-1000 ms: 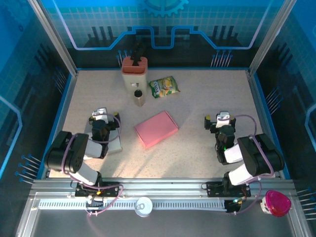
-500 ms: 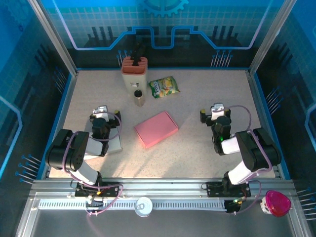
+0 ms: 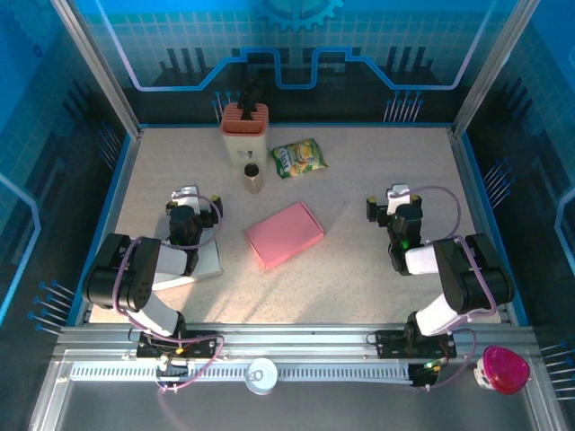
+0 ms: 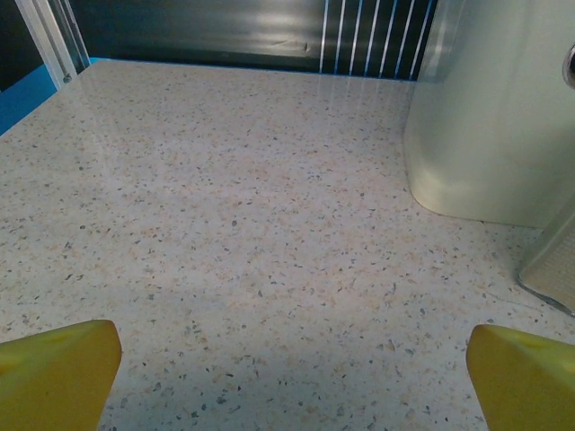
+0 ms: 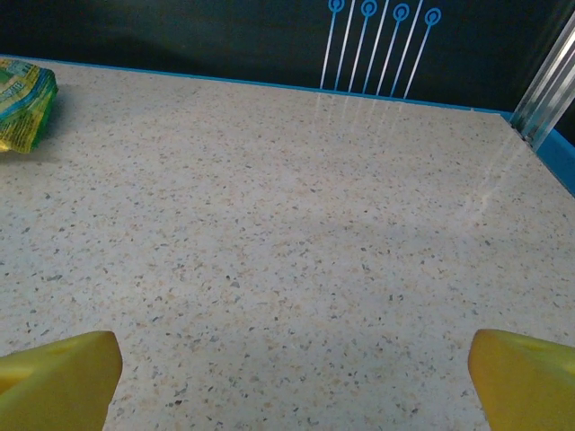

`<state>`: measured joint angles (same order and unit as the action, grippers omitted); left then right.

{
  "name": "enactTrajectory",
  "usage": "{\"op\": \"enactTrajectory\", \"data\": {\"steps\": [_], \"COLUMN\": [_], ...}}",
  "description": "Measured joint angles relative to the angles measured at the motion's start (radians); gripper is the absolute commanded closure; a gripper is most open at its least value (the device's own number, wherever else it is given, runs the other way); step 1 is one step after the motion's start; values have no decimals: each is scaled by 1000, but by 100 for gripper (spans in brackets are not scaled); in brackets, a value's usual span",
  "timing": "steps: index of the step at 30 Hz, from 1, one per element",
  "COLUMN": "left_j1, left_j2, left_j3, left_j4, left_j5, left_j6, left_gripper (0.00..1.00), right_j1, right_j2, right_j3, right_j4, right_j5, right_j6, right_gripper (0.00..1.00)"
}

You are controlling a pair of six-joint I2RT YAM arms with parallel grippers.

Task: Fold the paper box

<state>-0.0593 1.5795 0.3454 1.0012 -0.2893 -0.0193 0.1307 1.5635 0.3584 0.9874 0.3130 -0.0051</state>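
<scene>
Speckled table (image 3: 386, 153) | pink box (image 3: 284, 234) | left hand (image 4: 289, 377) wide | right hand (image 5: 289, 382) wide | packet (image 3: 299, 158) unreadable

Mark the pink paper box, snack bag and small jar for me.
pink paper box (image 3: 284, 234), top external view, centre of its top face.
snack bag (image 3: 299, 158), top external view, middle of the printed front.
small jar (image 3: 253, 183), top external view, its side below the dark lid.

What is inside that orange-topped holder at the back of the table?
Dark handle-like pieces stick up out of the top of the holder. Their lower parts are covered by its walls, so what kind of tools they are cannot be told.
</scene>
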Motion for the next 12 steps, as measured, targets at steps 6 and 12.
{"op": "enactTrajectory", "data": {"steps": [6,12], "left_j1": [3,3], "left_j2": [0,0], "left_j3": [0,0], "left_j4": [-18,-28], "left_j5": [4,8], "left_j6": [0,0], "left_gripper": [1,1], "right_j1": [0,0], "right_j2": [0,0], "right_j3": [-1,-1], "right_j4": [0,-4], "right_j5": [0,0], "right_j6": [0,0], "right_gripper": [0,0]}}
